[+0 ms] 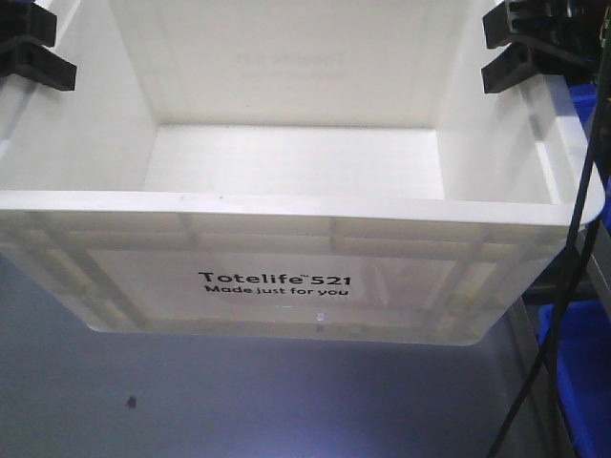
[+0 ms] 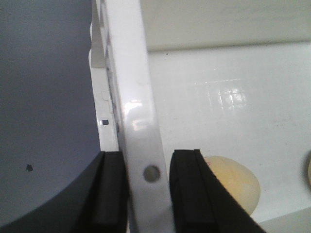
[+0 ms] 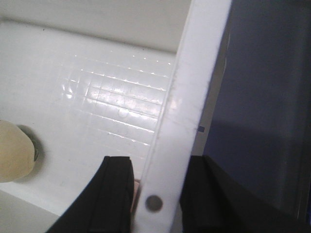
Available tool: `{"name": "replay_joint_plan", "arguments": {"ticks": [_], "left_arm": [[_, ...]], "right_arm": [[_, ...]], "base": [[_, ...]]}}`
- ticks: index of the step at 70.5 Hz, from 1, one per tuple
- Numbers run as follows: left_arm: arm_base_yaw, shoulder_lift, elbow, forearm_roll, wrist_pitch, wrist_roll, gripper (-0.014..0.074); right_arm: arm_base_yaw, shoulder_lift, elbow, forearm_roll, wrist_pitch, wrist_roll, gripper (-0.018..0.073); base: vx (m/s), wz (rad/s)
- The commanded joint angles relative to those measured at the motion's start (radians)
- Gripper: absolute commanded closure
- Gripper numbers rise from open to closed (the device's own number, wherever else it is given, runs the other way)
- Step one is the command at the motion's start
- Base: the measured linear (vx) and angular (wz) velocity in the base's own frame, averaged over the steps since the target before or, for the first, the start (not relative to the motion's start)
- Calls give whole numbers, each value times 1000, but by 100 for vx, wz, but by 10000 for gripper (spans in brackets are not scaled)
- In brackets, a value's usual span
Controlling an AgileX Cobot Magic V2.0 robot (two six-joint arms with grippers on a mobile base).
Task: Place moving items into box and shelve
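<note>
while the left gripper (image 2: pixel 148 191) and right gripper (image 3: pixel 158 191) each pinch a side rim of the box (image 1: pixel 286 286) over the grey table (image 1: pixel 286 405), they should move level and in step so the pale lump (image 2: pixel 235 182) inside won't roll.

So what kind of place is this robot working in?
Probably a storeroom or packing area: a big white box, blue plastic bins beside it, and a plain grey surface underneath.

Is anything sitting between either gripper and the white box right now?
Nothing visible does. The left gripper and the right gripper each have fingers on both sides of the rim of the box, closed on it.
</note>
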Motion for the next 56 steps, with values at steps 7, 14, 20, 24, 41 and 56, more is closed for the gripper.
{"name": "replay_joint_plan", "arguments": {"ticks": [7,14,20,24,41,56], "left_arm": [[-10,-40,-49,-148,-115,5,613],[-10,-40,-49,-148,-115,5,613],[-10,-40,-49,-148,-115,5,613],[-10,-40,-49,-148,-115,5,613],[-10,-40,-49,-148,-115,5,613],[-10,-40,-49,-148,-115,5,613]], "right_arm": [[6,-39,-38,89,-118,-39,571],[6,-39,-38,89,-118,-39,571],[6,-39,-38,89,-118,-39,571],[6,-39,-38,89,-118,-39,571],[6,-39,-38,89,-118,-39,571],[6,-39,-38,89,-118,-39,571]], "base": [[44,11],[44,10],[43,10],[43,9],[43,8],[42,15]]}}
